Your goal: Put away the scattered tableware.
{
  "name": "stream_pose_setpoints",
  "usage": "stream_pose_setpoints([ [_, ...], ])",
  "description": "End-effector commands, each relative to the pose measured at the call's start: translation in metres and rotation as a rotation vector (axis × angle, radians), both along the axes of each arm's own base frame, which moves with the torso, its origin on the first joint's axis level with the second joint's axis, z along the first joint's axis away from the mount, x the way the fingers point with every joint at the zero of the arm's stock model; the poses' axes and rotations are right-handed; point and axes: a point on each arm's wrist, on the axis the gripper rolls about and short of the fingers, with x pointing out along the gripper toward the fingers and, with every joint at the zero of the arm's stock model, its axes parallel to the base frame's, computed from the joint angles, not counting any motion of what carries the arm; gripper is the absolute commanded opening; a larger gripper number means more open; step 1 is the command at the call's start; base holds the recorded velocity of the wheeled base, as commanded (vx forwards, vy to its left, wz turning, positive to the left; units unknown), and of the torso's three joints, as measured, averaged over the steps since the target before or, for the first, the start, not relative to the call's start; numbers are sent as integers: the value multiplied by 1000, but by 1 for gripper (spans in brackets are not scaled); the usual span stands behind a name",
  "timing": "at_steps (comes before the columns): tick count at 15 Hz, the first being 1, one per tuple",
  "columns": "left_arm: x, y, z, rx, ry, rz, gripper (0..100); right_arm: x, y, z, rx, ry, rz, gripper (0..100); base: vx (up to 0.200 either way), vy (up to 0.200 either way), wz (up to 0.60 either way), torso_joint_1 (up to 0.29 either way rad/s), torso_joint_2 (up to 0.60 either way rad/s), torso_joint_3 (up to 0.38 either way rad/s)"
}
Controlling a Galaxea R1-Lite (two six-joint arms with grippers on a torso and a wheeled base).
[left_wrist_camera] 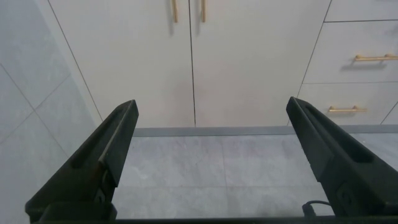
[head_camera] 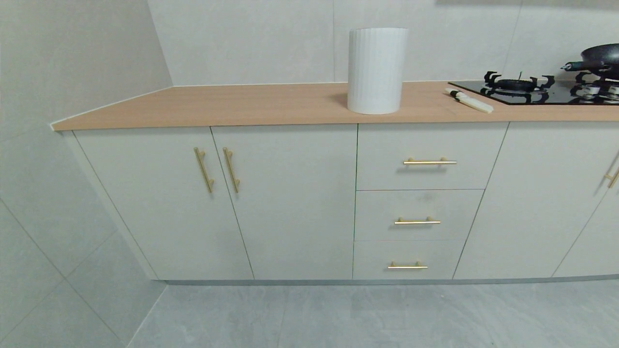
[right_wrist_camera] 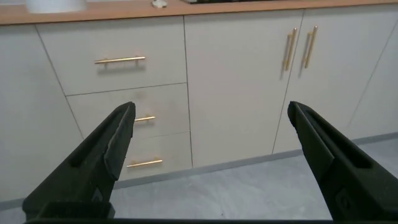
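Observation:
A white-handled utensil lies on the wooden counter, just left of the hob. A tall white ribbed holder stands upright on the counter, left of the utensil. My left gripper hangs open and empty, low in front of the double cabinet doors and above the floor. My right gripper is also open and empty, facing the stack of drawers below the counter. The holder's base and a tip of the utensil peek in at the counter edge there.
A black gas hob with a dark pan fills the counter's right end. Three drawers with brass handles sit under the holder, double doors to their left. A tiled wall closes the left side; grey floor lies before the cabinets.

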Motion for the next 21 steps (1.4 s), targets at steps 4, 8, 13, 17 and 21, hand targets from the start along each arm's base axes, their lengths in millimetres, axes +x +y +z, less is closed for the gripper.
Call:
stream_pose_setpoints([
  [4,0,0,0,0,2,0,100,23,2,-56,-13,2,69,100,0,0,0,0,0,0],
  [8,0,0,0,0,2,0,100,31,5,-75,1,41,178,100,0,0,0,0,0,0],
  [13,0,0,0,0,1,3,100,32,5,-80,55,90,201,100,0,0,0,0,0,0],
  [17,0,0,0,0,2,1,100,32,6,-85,15,143,222,100,0,0,0,0,0,0],
  [21,0,0,0,0,2,1,100,32,6,-85,18,141,227,100,0,0,0,0,0,0],
])
